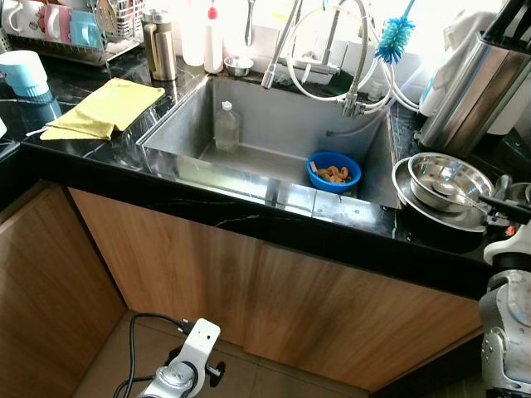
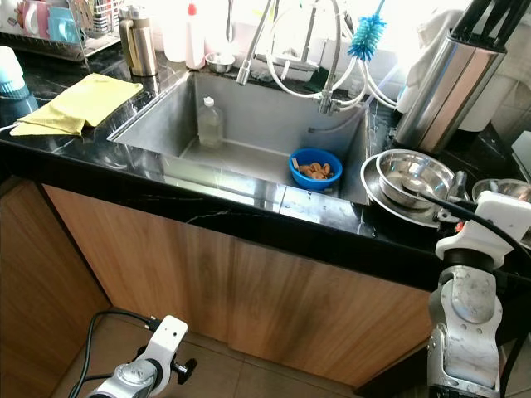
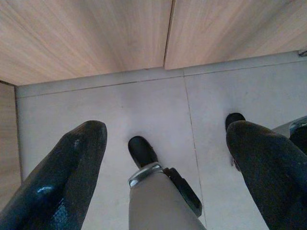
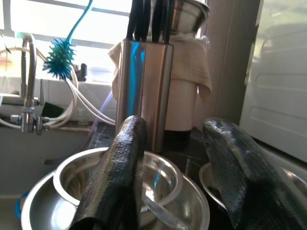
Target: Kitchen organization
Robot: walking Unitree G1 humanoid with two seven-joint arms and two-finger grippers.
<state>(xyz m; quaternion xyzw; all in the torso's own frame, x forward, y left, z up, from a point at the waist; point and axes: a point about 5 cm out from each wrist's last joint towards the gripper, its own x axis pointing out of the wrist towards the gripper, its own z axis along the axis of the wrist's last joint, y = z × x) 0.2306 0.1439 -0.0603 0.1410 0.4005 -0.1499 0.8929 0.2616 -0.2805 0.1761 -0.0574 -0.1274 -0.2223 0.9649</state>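
Sink (image 1: 249, 178) holds bottle (image 1: 226, 126), blue bowl (image 1: 334, 172) of scraps; right gripper (image 4: 182, 191) fingers spread, empty, over nested steel bowls (image 1: 444, 186).

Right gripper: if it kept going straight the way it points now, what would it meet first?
Most likely the steel knife holder ahead of the right gripper, whose jaws are open. In front of it, lower down, are the steel bowls; depth is hard to judge, so this is a guess.

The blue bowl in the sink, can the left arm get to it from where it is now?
Probably not yet. The left gripper hangs open near the floor before the cabinet doors, and the counter edge lies between it and the blue bowl. It must first rise above the counter.
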